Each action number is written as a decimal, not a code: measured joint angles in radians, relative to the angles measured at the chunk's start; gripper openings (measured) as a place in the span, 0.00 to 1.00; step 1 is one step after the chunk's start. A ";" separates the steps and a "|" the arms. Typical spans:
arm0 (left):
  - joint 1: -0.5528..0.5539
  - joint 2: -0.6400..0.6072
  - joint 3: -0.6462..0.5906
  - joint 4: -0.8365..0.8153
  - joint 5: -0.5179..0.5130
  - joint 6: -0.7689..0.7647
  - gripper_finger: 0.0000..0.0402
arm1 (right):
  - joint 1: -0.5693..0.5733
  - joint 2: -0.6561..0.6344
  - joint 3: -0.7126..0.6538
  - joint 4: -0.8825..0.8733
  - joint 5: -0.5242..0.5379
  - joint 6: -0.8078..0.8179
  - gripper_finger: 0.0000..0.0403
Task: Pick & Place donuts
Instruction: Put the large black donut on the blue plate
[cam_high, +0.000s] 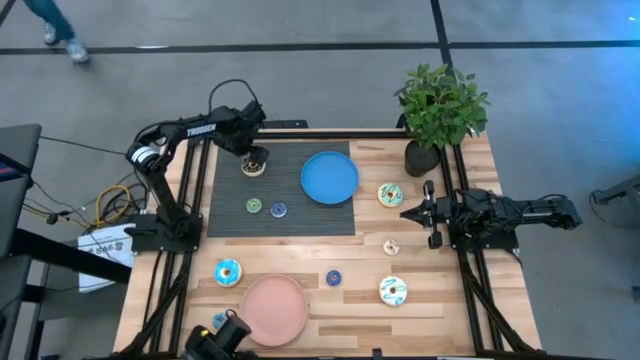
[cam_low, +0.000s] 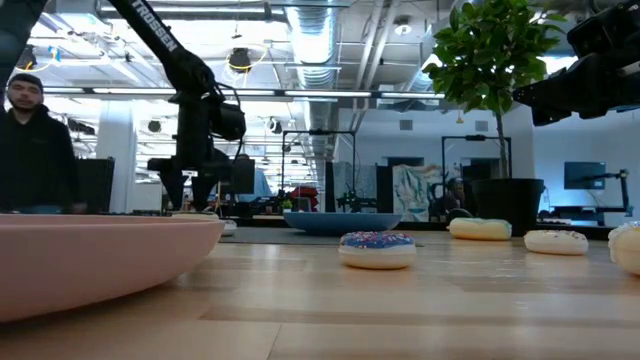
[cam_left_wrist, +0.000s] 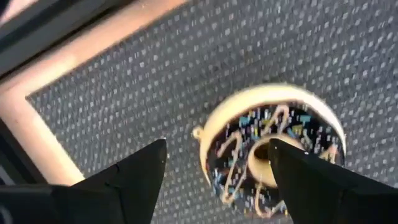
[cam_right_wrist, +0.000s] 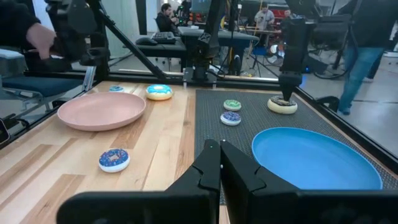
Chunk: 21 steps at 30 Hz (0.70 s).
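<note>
The dark brown donut lies flat on the grey mat's far left corner. My left gripper hangs open just over it, pointing down. My right gripper waits shut near the table's right edge, beside a cream donut. On the mat lie the green donut and the purple donut. On the wood lie the tan donut, the big cyan donut, the blue donut, another cream donut and the small cyan donut. My left gripper comes at the dark brown donut from above. One finger stands over its hole and the other finger outside its cream rim. I cannot tell whether either finger touches it. The donut lies flat on the mat.
A blue plate sits on the mat's far right part and a pink plate at the near edge. A potted plant stands at the far right corner. A person stands beyond the table.
</note>
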 joint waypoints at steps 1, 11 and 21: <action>0.004 0.000 0.000 0.000 0.000 0.007 0.69 | 0.000 0.000 0.000 0.000 0.000 0.000 0.00; 0.024 -0.001 -0.039 0.026 0.052 0.010 0.69 | 0.000 0.000 0.000 0.000 0.000 0.000 0.00; 0.022 -0.002 -0.126 0.105 0.066 -0.028 0.68 | 0.000 0.000 0.000 0.000 0.000 0.000 0.00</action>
